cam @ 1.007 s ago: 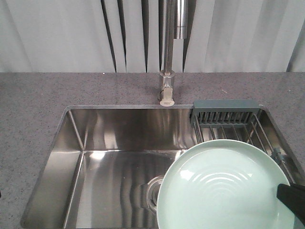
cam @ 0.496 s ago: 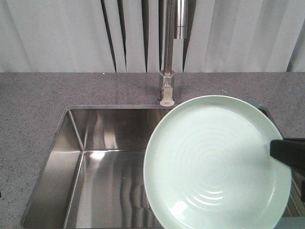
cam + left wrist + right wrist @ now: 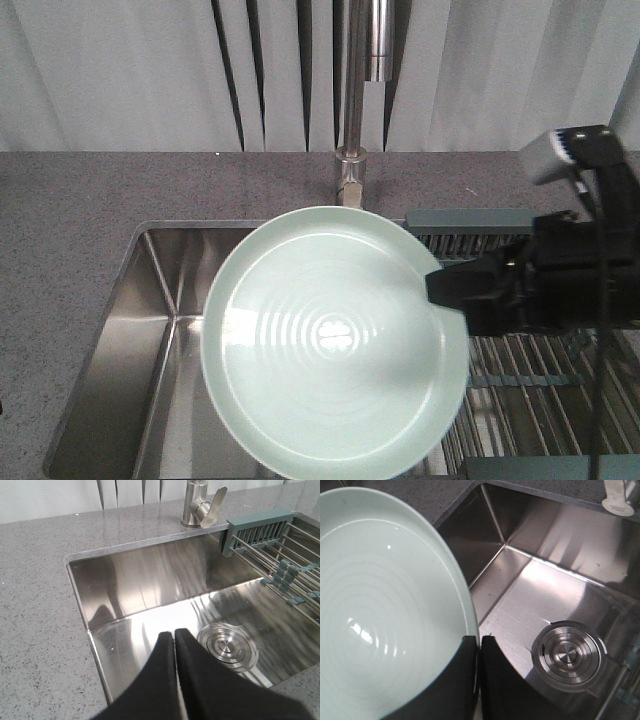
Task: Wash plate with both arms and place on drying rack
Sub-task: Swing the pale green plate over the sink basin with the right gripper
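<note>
The plate is held in the air above the sink. Its inner face is turned toward the front camera, and it covers the middle of the sink. The right gripper is clamped on the right edge of the plate, with one finger on each side of the rim. The drying rack lies across the right end of the sink and is partly hidden behind the plate. The left gripper points at the floor of the sink, its two fingers pressed together with nothing between them. The drain is in the sink's floor. The faucet stands behind the sink's back edge.
</note>
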You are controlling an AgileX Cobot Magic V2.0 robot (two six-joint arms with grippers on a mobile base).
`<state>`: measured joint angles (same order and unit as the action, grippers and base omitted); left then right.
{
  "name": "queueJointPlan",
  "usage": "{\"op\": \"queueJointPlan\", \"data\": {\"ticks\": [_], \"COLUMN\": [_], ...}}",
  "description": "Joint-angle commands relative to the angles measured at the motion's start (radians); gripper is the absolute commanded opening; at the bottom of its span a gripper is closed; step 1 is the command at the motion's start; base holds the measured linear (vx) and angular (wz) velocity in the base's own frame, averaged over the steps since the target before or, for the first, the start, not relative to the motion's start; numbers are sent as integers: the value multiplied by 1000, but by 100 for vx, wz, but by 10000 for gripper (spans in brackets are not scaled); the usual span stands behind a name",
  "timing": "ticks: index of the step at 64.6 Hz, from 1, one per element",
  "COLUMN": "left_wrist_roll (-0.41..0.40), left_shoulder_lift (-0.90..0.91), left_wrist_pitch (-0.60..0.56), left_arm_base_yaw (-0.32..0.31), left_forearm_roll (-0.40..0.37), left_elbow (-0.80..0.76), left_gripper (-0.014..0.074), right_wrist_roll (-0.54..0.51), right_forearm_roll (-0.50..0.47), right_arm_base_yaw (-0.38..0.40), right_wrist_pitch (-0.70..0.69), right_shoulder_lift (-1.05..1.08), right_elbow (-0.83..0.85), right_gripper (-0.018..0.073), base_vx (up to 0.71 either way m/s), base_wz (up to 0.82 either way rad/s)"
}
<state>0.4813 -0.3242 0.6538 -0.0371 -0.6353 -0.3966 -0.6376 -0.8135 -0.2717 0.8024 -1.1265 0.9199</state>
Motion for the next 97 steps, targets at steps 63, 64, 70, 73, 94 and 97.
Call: {"op": "queueJointPlan", "data": {"ticks": [63,64,70,73,94,97], "left_wrist_roll": [-2,-2,-2,-2,-2,-2], "left_shoulder_lift": [-9,-9,-9,-9,-9,-9], "left_wrist_pitch": [-93,-93,-92,-92,-89,-89], "left_arm_base_yaw": [0,0,0,0,0,0], "left_forearm_roll": [-37,-37,-37,-37,-37,-37], "left_elbow": [13,13,13,13,13,13], "left_gripper": [-7,-7,-7,-7,-7,-7], "right_wrist_roll": [170,170,197,219,238,238], "right_forearm_roll": [107,96,38,27,17,19], "right_arm_base_yaw": [104,93,11,-35,-71,-35], "right_wrist_pitch": [109,106,51,-12,-393,-385], "right_shoulder_lift": [-143,-141,-147,-161,-337,-345], "right_elbow": [211,211,211,211,229,234], "right_gripper": [2,2,2,2,4,4], "base_vx": [0,0,0,0,0,0], "base_wz": [0,0,0,0,0,0]}}
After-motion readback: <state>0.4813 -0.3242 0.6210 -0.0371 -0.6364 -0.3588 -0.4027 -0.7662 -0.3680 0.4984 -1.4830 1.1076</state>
